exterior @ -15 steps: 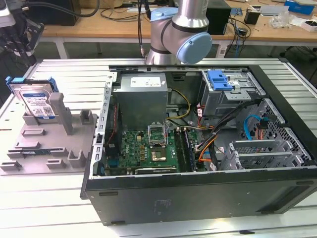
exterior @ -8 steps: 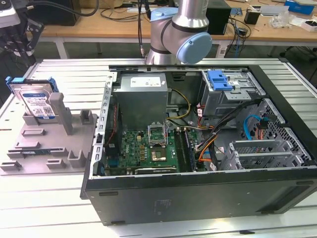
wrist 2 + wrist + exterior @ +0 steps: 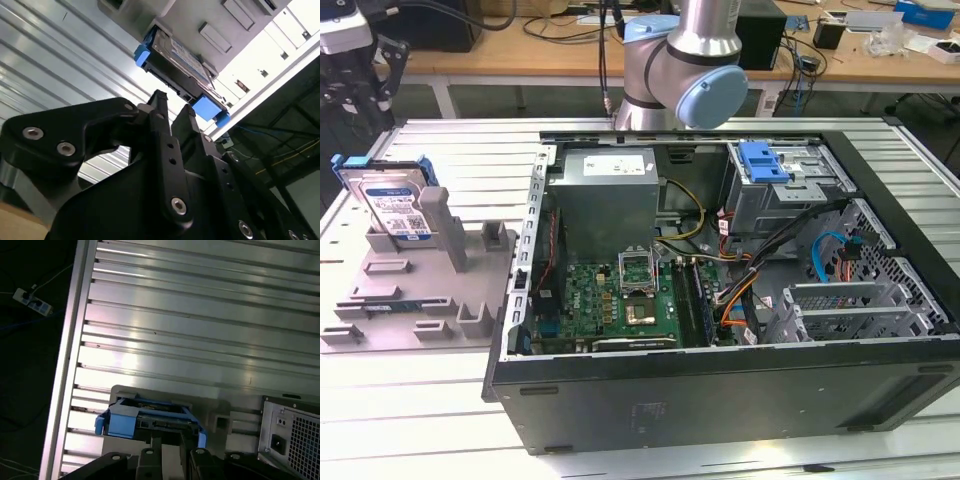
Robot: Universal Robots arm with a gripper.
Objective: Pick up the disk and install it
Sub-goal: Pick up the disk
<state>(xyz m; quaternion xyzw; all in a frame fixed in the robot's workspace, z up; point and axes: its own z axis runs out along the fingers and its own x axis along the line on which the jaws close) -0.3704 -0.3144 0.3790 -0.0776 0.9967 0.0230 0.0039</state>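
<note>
The disk (image 3: 392, 203) is a silver hard drive with a white-and-blue label in a bright blue carrier. It stands on edge in a grey fixture (image 3: 415, 290) at the exterior view's left, outside the computer case. My black gripper (image 3: 358, 98) hangs above and slightly behind it, apart from it. In the second wrist view the disk (image 3: 176, 56) lies beyond the gripper (image 3: 172, 114), whose fingers stand open with a narrow gap and nothing between them. The first wrist view has the disk (image 3: 150, 416) just past the fingertips (image 3: 156, 444).
An open computer case (image 3: 720, 390) lies on the ribbed metal table (image 3: 440, 140), with a motherboard (image 3: 620, 300), a power supply (image 3: 605, 195) and a metal drive cage with a blue latch (image 3: 763, 160). The arm's base (image 3: 685, 60) stands behind the case. Cables trail on the floor (image 3: 32, 300).
</note>
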